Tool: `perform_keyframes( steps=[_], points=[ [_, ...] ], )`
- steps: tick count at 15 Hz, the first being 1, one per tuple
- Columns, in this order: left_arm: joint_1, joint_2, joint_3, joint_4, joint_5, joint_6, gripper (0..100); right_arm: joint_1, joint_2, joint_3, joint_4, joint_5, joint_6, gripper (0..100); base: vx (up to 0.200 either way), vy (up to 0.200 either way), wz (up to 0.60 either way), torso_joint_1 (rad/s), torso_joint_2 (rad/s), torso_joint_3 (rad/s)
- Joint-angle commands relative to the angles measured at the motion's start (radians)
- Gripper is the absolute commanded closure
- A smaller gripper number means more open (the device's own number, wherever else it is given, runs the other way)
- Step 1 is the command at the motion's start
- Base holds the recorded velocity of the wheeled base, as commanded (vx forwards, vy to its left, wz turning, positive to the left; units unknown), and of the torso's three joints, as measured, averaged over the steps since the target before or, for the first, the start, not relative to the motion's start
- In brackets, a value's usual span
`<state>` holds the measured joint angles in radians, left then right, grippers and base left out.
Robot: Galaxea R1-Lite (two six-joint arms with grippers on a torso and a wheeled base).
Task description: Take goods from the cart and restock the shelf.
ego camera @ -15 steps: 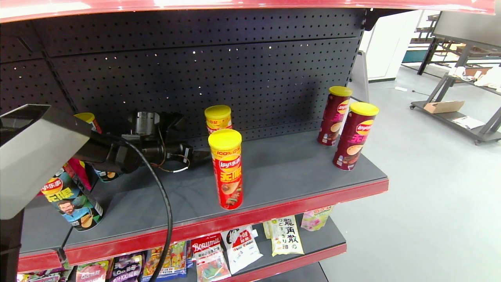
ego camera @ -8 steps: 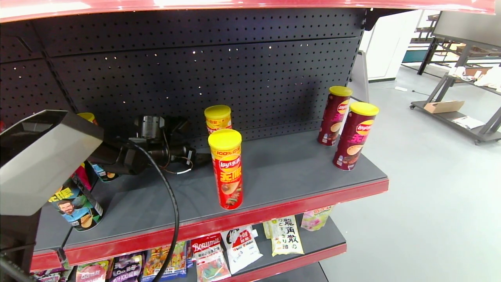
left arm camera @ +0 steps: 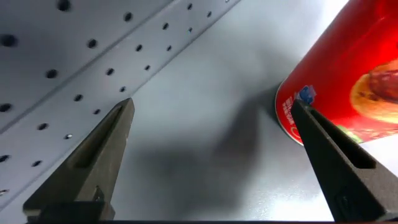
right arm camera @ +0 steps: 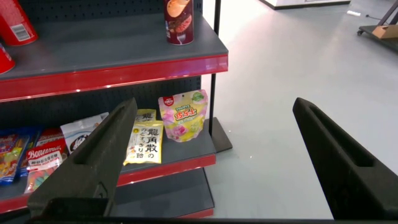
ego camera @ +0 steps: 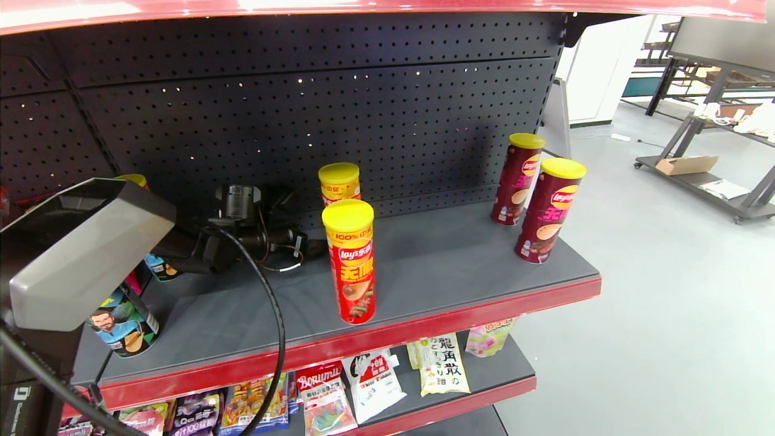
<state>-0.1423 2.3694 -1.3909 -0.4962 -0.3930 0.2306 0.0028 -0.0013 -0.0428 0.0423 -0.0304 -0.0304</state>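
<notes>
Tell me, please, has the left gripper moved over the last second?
Yes. The left gripper has edged rightward and slightly lower, toward the front red can, which stayed put.

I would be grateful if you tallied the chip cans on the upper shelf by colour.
Red cans: 2
Maroon cans: 2
Blue cans: 2 in sight; the left arm may hide more
Total: 6 in sight

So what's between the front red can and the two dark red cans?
Nothing: the head view shows just bare grey shelf between the red can and the dark red cans.
</notes>
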Motion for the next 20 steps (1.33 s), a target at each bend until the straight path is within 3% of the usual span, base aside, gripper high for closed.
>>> perform_keyframes(
  steps=[1,20],
  points=[
    [-0.006,0.007,0.000,0.002,0.000,-0.002,0,0.000,0.001,0.000,0.001,0.000,0.000,0,0.000,0.000,0.00,0.000,0.00,0.000],
    [-0.016,-0.029,0.016,0.048,-0.010,-0.007,0,0.000,0.001,0.000,-0.001,0.000,0.000,0,0.000,0.000,0.00,0.000,0.00,0.000]
  ],
)
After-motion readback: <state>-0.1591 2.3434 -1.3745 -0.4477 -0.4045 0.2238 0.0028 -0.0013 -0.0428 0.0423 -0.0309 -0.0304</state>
